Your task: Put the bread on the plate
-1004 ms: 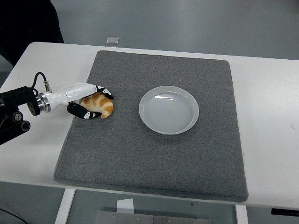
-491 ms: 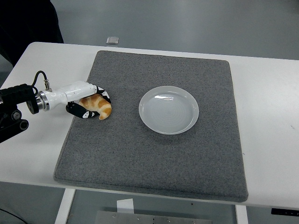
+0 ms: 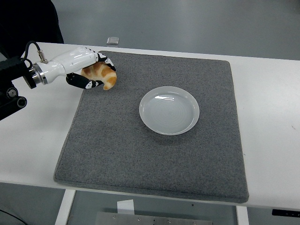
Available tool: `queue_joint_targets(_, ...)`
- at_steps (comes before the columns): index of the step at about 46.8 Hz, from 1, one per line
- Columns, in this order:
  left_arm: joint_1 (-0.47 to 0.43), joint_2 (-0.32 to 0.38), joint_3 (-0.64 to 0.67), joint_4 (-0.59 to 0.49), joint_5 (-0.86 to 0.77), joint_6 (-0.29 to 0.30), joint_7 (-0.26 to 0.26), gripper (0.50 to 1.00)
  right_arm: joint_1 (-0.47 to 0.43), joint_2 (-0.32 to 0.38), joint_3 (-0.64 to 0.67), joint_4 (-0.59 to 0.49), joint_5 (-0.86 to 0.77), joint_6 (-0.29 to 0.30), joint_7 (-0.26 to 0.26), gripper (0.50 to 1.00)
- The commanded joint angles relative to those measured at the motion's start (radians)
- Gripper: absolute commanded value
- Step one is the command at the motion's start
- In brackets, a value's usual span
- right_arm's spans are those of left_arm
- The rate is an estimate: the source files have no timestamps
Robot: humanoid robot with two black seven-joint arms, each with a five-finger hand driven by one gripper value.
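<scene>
**Bread held over the mat's left corner, plate to the right**

At the left, the left hand (image 3: 89, 75) has its fingers clamped on the bread (image 3: 101, 75), a croissant that looks lifted clear of the grey mat (image 3: 140, 154) over its far-left corner. The bread's curved length runs roughly across the hand, one tip hanging down toward the mat. No right hand shows. To the right and a little nearer lies the white plate (image 3: 169, 110), empty, well apart from the bread. The mat between them is bare, so nothing seems to block a carry rightward. A small square object (image 3: 112, 40) sits beyond the tabletop (image 3: 272, 117), out of the way.
</scene>
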Motion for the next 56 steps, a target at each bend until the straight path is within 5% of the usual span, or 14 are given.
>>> queue_joint_targets(1,-0.048,0.0,0.001,0.0,-0.002,-0.033,0.0,0.5,0.001,0.0,0.0,0.0,0.0,0.0,0.0,0.952)
queue_joint_targets(7,-0.121,0.0,-0.002,0.0,-0.008,-0.131,0.002,0.5,0.001,0.0,0.0,0.0,0.0,0.0,0.0,0.952)
queue_joint_targets(27,-0.328,-0.017,0.001,-0.003,-0.066,-0.26,0.002,0.5,0.001,0.0,0.0,0.0,0.0,0.0,0.0,0.952)
queue_joint_targets(56,-0.39,-0.238,0.04,-0.002,-0.043,-0.292,0.011,0.5,0.001,0.0,0.0,0.0,0.0,0.0,0.0,0.952)
